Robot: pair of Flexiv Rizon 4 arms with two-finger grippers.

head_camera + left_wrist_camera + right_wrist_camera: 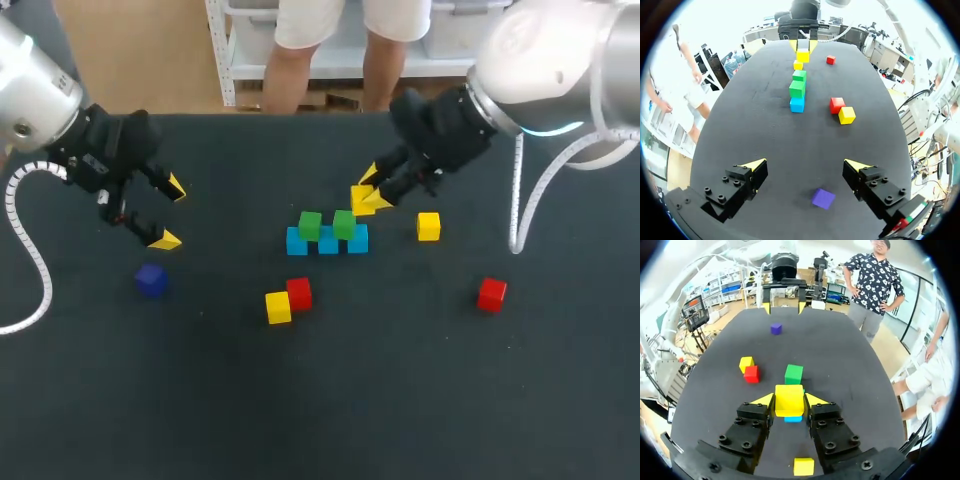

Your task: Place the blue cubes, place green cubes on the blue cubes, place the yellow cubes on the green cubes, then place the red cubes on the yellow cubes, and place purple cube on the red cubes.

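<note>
The right fingers (762, 400) are grasping a yellow cube (789, 399), holding it close by the green cubes (310, 225) that are sitting on the blue cubes (328, 243). The left fingers (754, 166) are hanging released over the surface (790, 150), near the purple cube (823, 198)

Mid-frame, a three-cube row (328, 243) is carrying two upper cubes (310, 224), a held cube (359, 194) hanging upper right. A touching pair (288, 300) is lying below, single cubes (428, 226) right, lower right and left.
</note>
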